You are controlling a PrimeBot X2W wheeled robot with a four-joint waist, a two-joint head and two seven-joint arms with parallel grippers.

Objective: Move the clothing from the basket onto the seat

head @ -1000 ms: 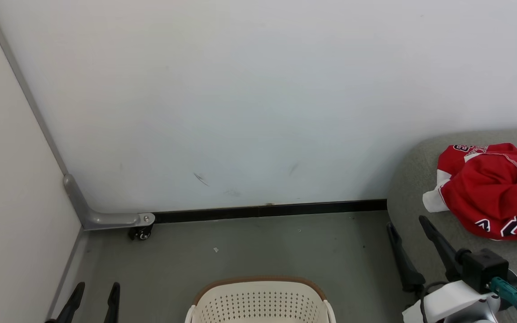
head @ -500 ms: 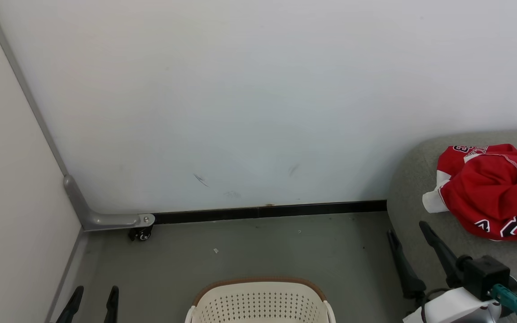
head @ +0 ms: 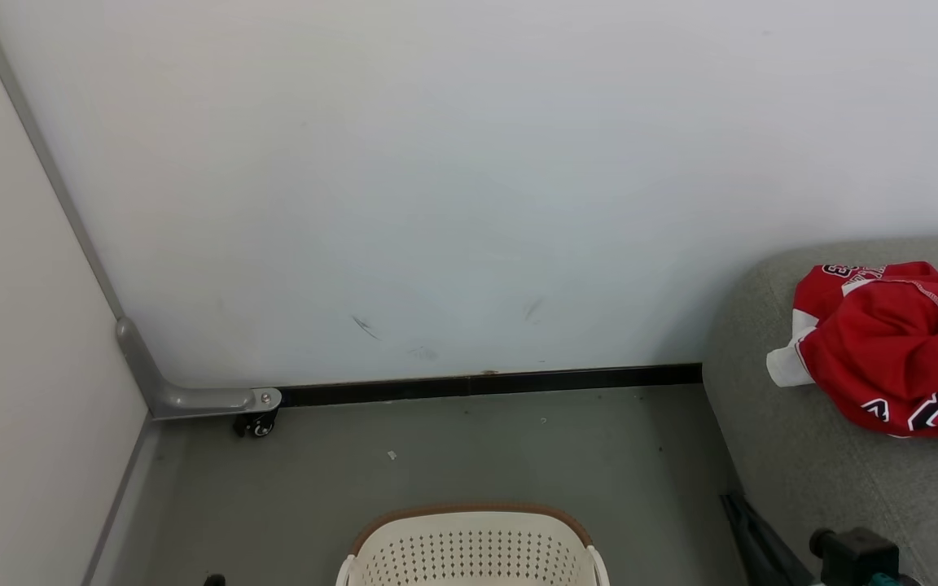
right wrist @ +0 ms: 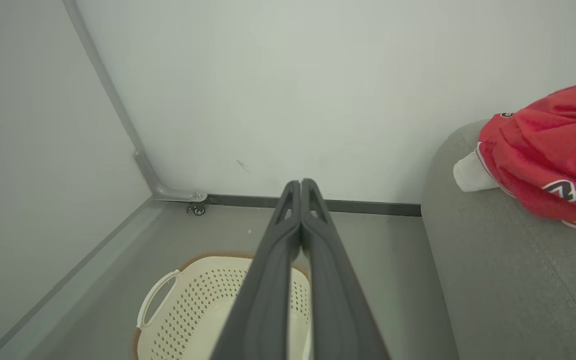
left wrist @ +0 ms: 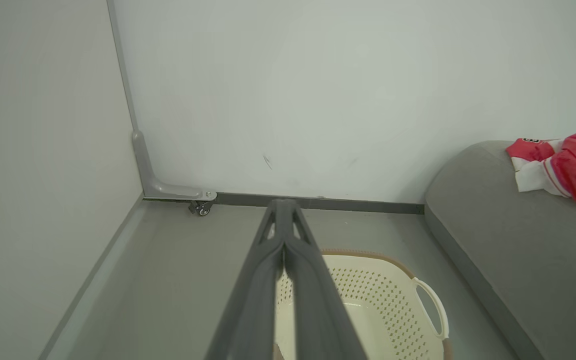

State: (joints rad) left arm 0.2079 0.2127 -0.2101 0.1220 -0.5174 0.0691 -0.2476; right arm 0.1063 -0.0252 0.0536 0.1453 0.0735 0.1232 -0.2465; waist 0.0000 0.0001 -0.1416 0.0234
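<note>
A heap of red clothing with white trim and black-and-white lettering lies on the light-grey seat at the right. The cream basket with a brown rim stands on the floor at the bottom centre; the part of its inside that shows is bare. In the left wrist view my left gripper is shut on nothing, above the basket. My right gripper is shut and empty too, right of the basket, left of the seat and the clothing. Its dark fingers show low beside the seat.
A white wall with a black skirting strip stands behind the basket. At the left a pale panel meets it, with a grey bracket and a small caster at floor level. Grey floor lies between the wall, basket and seat.
Both grippers have dropped toward the bottom edge of the head view, and both have gone from open to shut. The clothing, basket and seat have not moved.
</note>
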